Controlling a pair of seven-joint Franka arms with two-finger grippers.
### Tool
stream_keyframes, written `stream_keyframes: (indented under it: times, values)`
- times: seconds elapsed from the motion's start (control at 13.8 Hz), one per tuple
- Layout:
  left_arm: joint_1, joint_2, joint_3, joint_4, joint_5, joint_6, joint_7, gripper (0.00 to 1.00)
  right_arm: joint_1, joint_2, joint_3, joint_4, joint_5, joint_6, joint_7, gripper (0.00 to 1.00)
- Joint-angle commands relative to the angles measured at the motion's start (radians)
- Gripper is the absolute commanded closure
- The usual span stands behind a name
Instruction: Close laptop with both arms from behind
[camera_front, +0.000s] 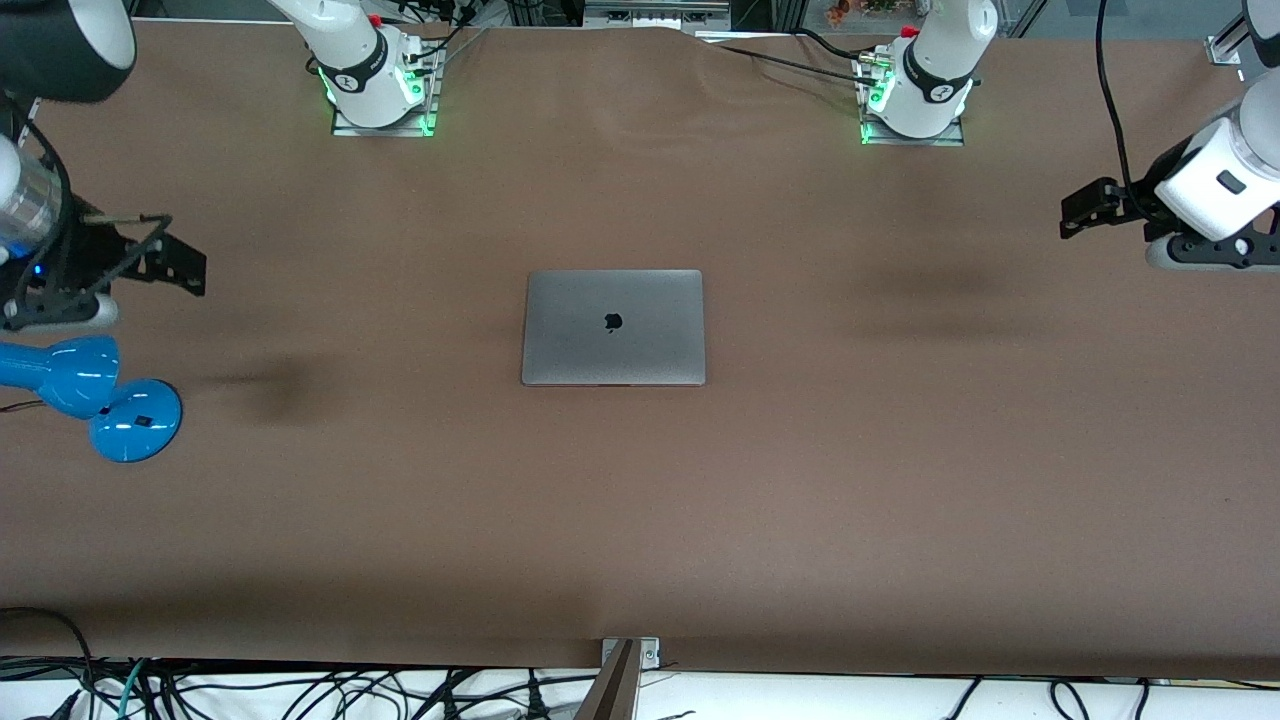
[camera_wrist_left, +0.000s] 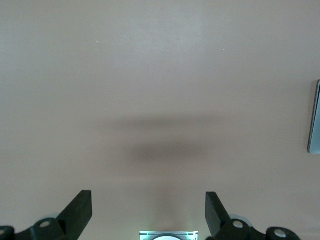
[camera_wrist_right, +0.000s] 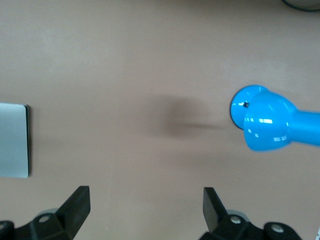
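- Laptop (camera_front: 613, 327) is the thing the fingers stand well apart from: the left gripper (camera_wrist_left: 148, 210) shows two black fingers (camera_wrist_left: 80, 210) spread wide with only bare brown desk (camera_wrist_left: 150, 75) between them, holding nothing.
- The right gripper (camera_wrist_right: 146, 207) is the same: its fingers (camera_wrist_right: 77, 206) are parted wide and empty above plain desk.
- In the front view the left gripper (camera_front: 1085, 208) hangs in the air over the left arm's end of the desk (camera_front: 800, 500), carried by the white left arm (camera_front: 1215, 185).
- The right gripper (camera_front: 175, 262) hangs over the right arm's end of the desk, on the right arm (camera_front: 30, 200). Both arms hold off from the laptop, neither touching it.
- A blue desk lamp (camera_front: 95, 390) sits under and just beside the right gripper, nearer the front camera; the right wrist view shows its head and round base (camera_wrist_right: 265, 122).
- The laptop lies flat in the middle of the desk between the two grippers, its lid down and facing up, the black apple logo (camera_front: 613, 321) in the middle of the lid.
- Its long axis runs from one arm's end of the desk toward the other, its short sides facing the arms' ends.
- One edge of the laptop shows in each wrist view (camera_wrist_left: 315, 120) (camera_wrist_right: 14, 140).
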Motion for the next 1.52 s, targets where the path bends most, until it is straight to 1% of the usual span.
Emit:
stream_keyframes:
  times: [0.0, 0.14, 0.22, 0.29, 0.36, 0.43, 0.51, 0.94, 1.09, 1.45]
  values:
    - [-0.025, -0.014, -0.017, 0.001, 0.018, -0.015, -0.023, 0.0, -0.003, -0.16, -0.012, -0.16, 0.019, 0.029, 0.006, 0.0]
    - [-0.028, -0.009, -0.014, 0.011, 0.012, -0.011, -0.021, 0.0, 0.0, -0.182, -0.032, -0.177, 0.024, 0.014, 0.006, 0.0]
    - [-0.041, 0.009, -0.008, 0.018, 0.006, -0.006, -0.015, 0.0, 0.0, -0.183, -0.035, -0.182, 0.039, 0.012, 0.009, 0.0]
    - [-0.057, 0.015, -0.005, 0.018, 0.007, -0.006, -0.014, 0.0, -0.004, -0.191, -0.052, -0.199, 0.064, 0.023, 0.023, 0.0]
    - [-0.08, 0.015, 0.0, 0.018, 0.007, -0.006, -0.021, 0.0, -0.003, -0.197, -0.084, -0.207, 0.105, 0.027, 0.036, 0.0]
    - [-0.112, 0.015, 0.026, 0.018, 0.01, -0.008, -0.024, 0.0, -0.003, -0.197, -0.096, -0.21, 0.122, 0.026, 0.038, 0.0]
    - [-0.127, 0.014, 0.044, 0.019, 0.01, -0.008, -0.025, 0.0, 0.0, -0.197, -0.096, -0.213, 0.122, 0.026, 0.038, 0.0]
    - [-0.123, 0.02, 0.038, 0.048, 0.017, -0.006, -0.023, 0.0, 0.003, -0.167, -0.09, -0.199, 0.121, 0.029, 0.038, 0.0]
    - [-0.118, 0.023, 0.043, 0.108, 0.009, -0.014, -0.014, 0.0, 0.005, -0.167, -0.089, -0.199, 0.121, 0.031, 0.038, 0.0]
    - [-0.103, 0.024, 0.047, 0.179, 0.001, -0.028, -0.034, 0.0, 0.005, -0.167, -0.089, -0.199, 0.121, 0.031, 0.038, 0.0]
